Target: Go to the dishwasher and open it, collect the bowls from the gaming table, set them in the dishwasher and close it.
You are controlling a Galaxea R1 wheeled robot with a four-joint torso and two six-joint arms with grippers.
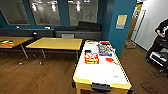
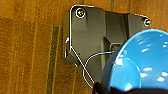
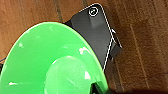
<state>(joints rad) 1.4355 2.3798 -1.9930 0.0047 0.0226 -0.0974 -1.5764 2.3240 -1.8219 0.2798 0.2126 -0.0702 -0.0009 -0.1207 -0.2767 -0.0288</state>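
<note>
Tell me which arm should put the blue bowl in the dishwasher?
Probably left: the blue bowl rides at that wrist, above the wooden floor. The green bowl is at the right wrist.

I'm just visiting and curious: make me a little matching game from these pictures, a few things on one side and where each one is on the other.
Things:
1. blue bowl
2. green bowl
3. gaming table
4. person

Places:
A. far right of the head view, beside a cart
B. close up in the left wrist view, above the wooden floor
C. middle of the head view, white top with yellow sides
D. close up in the right wrist view, above the wooden floor

Pairs: 1-B, 2-D, 3-C, 4-A
</note>
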